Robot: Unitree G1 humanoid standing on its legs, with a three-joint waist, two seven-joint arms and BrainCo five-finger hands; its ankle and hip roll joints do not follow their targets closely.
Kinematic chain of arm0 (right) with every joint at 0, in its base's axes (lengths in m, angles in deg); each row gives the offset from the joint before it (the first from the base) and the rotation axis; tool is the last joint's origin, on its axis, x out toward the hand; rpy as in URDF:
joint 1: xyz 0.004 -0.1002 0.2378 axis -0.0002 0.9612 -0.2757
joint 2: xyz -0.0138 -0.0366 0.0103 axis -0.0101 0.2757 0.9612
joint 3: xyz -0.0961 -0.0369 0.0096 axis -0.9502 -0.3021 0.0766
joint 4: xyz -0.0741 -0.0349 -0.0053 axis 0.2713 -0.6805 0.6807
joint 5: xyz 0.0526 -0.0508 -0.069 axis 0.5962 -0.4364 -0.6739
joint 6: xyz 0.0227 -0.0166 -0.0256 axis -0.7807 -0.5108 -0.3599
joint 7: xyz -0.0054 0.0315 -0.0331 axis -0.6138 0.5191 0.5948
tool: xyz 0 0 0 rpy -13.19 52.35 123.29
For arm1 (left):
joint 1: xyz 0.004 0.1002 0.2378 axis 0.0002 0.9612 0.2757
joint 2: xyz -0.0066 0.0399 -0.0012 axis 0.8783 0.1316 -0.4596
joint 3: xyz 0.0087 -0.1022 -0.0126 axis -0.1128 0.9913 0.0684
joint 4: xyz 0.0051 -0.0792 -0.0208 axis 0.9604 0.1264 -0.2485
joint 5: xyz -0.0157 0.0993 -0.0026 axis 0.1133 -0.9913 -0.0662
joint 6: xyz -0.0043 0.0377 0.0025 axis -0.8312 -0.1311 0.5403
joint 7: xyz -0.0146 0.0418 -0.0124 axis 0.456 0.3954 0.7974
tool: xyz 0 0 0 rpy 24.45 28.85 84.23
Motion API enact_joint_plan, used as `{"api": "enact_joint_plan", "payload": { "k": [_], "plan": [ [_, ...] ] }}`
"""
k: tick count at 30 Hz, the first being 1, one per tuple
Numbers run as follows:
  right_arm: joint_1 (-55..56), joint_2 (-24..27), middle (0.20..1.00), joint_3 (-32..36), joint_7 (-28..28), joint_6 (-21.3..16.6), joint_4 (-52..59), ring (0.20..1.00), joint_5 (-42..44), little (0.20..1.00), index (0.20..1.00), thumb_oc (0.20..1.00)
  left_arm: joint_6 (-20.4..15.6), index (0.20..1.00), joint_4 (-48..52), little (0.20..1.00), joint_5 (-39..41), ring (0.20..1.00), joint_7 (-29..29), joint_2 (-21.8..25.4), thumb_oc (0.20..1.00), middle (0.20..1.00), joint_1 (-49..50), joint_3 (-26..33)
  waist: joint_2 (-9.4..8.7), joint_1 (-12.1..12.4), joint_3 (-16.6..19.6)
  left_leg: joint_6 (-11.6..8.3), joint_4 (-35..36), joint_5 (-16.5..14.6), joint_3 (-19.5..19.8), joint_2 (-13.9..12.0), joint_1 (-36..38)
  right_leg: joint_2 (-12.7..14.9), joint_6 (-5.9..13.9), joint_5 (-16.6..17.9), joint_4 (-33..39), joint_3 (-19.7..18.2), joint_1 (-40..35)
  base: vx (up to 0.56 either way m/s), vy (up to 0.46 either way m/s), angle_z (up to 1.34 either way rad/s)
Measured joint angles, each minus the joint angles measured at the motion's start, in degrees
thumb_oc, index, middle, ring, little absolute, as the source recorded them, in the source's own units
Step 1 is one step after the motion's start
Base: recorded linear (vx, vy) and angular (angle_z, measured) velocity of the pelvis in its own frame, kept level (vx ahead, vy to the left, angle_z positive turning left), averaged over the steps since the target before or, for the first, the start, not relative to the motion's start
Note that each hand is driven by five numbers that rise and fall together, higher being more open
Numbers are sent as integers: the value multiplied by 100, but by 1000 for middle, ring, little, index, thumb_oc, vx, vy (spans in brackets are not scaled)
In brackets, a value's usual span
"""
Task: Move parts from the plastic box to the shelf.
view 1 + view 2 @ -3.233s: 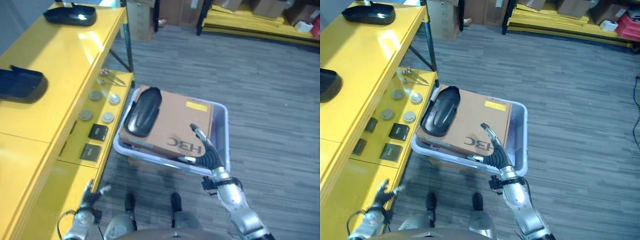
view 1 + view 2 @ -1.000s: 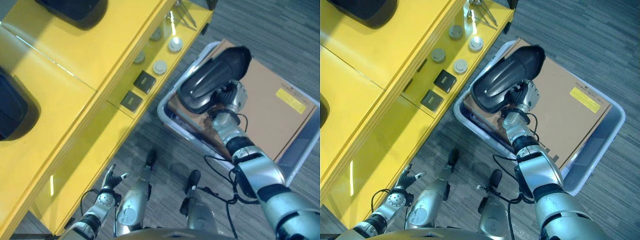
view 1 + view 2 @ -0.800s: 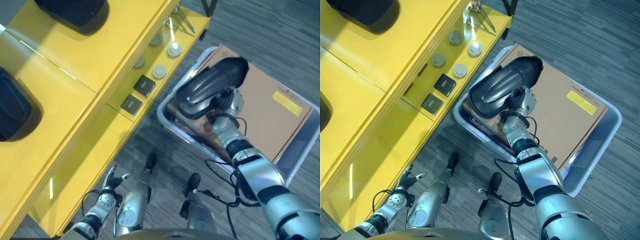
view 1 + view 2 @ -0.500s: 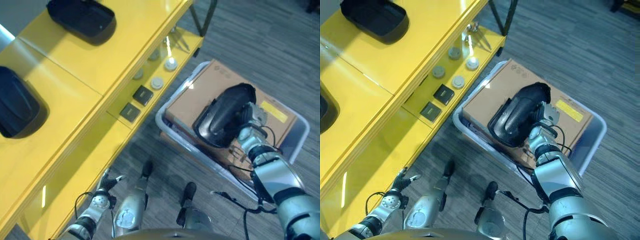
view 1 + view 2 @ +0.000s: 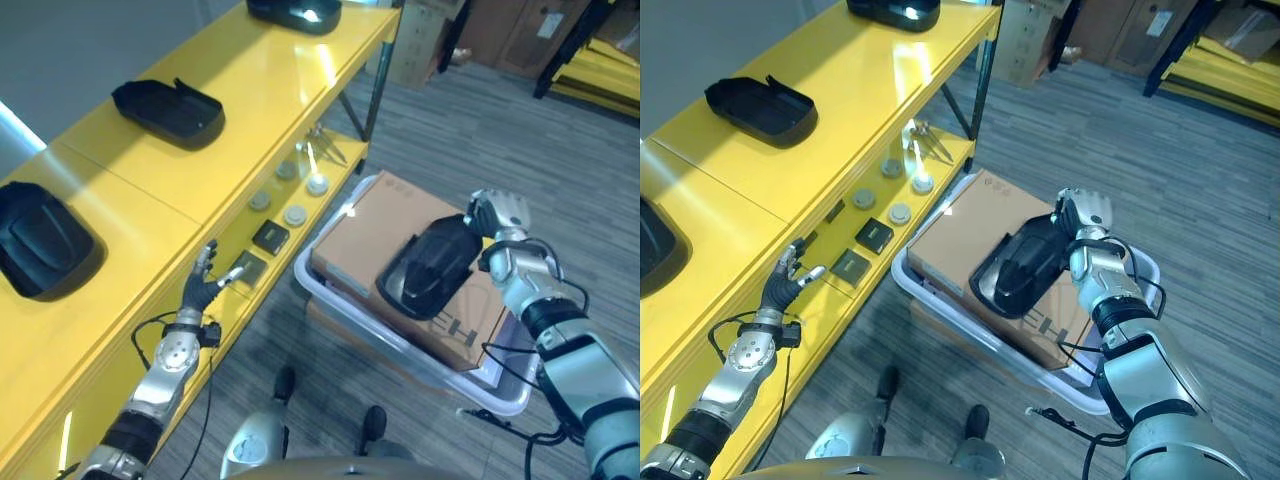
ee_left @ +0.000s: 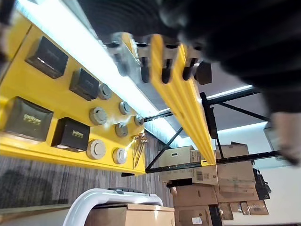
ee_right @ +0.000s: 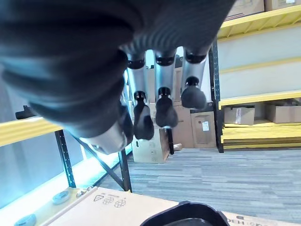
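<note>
Right hand (image 5: 1081,214) up at the 2 o'clock end of a black molded plastic part (image 5: 1018,266), fingers curled beside its upper edge, not gripping it. Part tilted, lying on the cardboard box (image 5: 958,240) that sits inside the pale plastic box (image 5: 1081,388) on the floor. In the right wrist view, fingers (image 7: 163,102) bent inward with the rim of the black part (image 7: 186,218) at 6 o'clock below them, cardboard right under it.

Left hand (image 5: 204,279) over at 9 o'clock from the plastic box, held up beside the lower level of the yellow shelf (image 5: 250,85), fingers spread and loose, nothing in it. Same in the left wrist view: straight fingers (image 6: 144,64) against the yellow edge.

Three more black parts already up on the shelf's top: one (image 5: 40,237) at 9 o'clock, a tray-shaped one (image 5: 167,108) around 10 o'clock, another (image 5: 294,12) at 12 o'clock by the far end. On the lower level: small black boxes (image 5: 269,236), a cluster of round grey discs (image 5: 294,214), and some thin metal tools (image 5: 324,148) at the far end. Stacked cardboard cartons (image 7: 200,129) and more yellow racking in the background.
</note>
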State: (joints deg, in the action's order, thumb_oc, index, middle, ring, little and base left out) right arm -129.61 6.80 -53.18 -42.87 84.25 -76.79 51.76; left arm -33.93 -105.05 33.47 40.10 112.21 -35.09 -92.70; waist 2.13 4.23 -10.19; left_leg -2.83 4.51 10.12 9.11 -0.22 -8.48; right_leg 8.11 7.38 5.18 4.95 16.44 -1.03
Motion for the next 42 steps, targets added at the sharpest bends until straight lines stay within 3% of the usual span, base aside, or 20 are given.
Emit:
{"api": "enact_joint_plan", "payload": {
  "k": [1, 2, 4, 6, 8, 14, 23, 33, 34, 35, 36, 42],
  "plan": [
    [42, -54, 288, 105, -1, -37, 92, 288, 1, 288, 288, 288, -1, 1000, 0, 1000, 38, 1000, -17, -4, 1000, 1000, -87, -10, -9, -2, 5, -3, 0, -1, -25, -11, 34, -16, 0, 8, -9, -7, -29, 26, -26, -9],
    [174, -384, 1000, 437, -21, -44, 177, 1000, 90, 1000, 1000, 1000, 21, 1000, 7, 1000, 51, 1000, -12, -34, 1000, 1000, -201, -36, -58, -116, 28, -15, 2, -27, -52, -44, 143, -30, -26, -15, 11, -31, -130, 23, -11, -13],
    [276, -820, 1000, 666, -52, -73, 101, 1000, 444, 1000, 1000, 1000, 55, 1000, 26, 1000, 53, 1000, 10, -76, 1000, 1000, -263, -75, -85, -166, 79, -29, 0, -68, -155, -89, 201, -49, -45, -25, 9, -148, -121, 6, 4, -29],
    [376, -1388, 1000, 1367, -175, -24, 23, 1000, 956, 1000, 1000, 1000, 76, 1000, 78, 1000, 51, 1000, 3, -105, 1000, 1000, -273, -129, -89, -200, 89, -24, 6, -80, -247, -116, 259, -67, -59, -14, 2, -235, -128, -14, 14, -31],
    [431, -1765, 1000, 1672, -407, -13, -588, 1000, 1731, 1000, 1000, 1000, 92, 1000, 111, 1000, 42, 1000, 18, -207, 1000, 1000, -295, -277, -77, -287, 105, -42, 2, -96, -288, -132, 275, -79, -62, -13, -14, -300, -112, -15, 25, -13],
    [419, -1823, 1000, 1772, -813, 3, -1229, 1000, 2814, 1000, 1000, 1000, 304, 1000, 3, 1000, -139, 1000, 84, -257, 1000, 1000, -103, -524, -73, -242, 103, 3, 1, -94, -291, -126, 201, -77, -67, -17, -14, -290, -47, -21, 31, 1],
    [194, -1626, 1000, 1786, -913, 35, -2077, 1000, 3085, 1000, 1000, 1000, 508, 1000, -1225, 1000, -320, 1000, 93, -412, 1000, 1000, 240, -697, -66, -127, 95, -19, -1, -50, -302, -90, -31, -40, -48, -1, -7, -285, 189, -30, 34, 1],
    [78, -1787, 1000, 1532, -558, 52, -2697, 1000, 3178, 1000, 1000, 1000, 574, 1000, -1721, 1000, -295, 1000, 113, -680, 1000, 1000, 346, -707, -67, -15, -334, -28, -1, -2, -286, -76, -362, -34, -34, 46, -22, -262, 506, -3, 7, 1],
    [71, -1798, 953, 1471, -552, 57, -2702, 953, 3175, 953, 953, 953, 574, 1000, -1730, 1000, -295, 1000, 112, -689, 1000, 1000, 346, -707, -67, -1, -365, -7, -1, 15, -286, -76, -360, -34, -32, 49, -22, -261, 504, -55, 4, 2],
    [34, -1790, 548, 1388, -575, 82, -2735, 548, 3165, 548, 548, 548, 574, 1000, -1761, 1000, -295, 1000, 114, -699, 1000, 1000, 310, -700, -80, 19, -402, -7, -3, 17, -285, -77, -361, -35, -31, 51, -22, -258, 506, -37, 0, 5],
    [-19, -1740, 200, 1384, -526, 81, -2776, 200, 3156, 200, 200, 200, 573, 1000, -1884, 1000, -297, 1000, 113, -706, 1000, 1000, 276, -704, -107, 55, -452, -5, -2, 28, -266, -76, -402, -38, -31, 51, -22, -235, 530, -37, -1, 8],
    [-345, -1532, 200, 1519, -550, 271, -3411, 200, 3193, 200, 200, 200, 583, 1000, -1919, 1000, -297, 1000, 112, -725, 1000, 1000, 99, -686, -103, 202, -464, -71, -1, 19, -46, -49, -492, -36, -36, 20, 12, 17, 499, 44, -3, 17]
  ]
}}
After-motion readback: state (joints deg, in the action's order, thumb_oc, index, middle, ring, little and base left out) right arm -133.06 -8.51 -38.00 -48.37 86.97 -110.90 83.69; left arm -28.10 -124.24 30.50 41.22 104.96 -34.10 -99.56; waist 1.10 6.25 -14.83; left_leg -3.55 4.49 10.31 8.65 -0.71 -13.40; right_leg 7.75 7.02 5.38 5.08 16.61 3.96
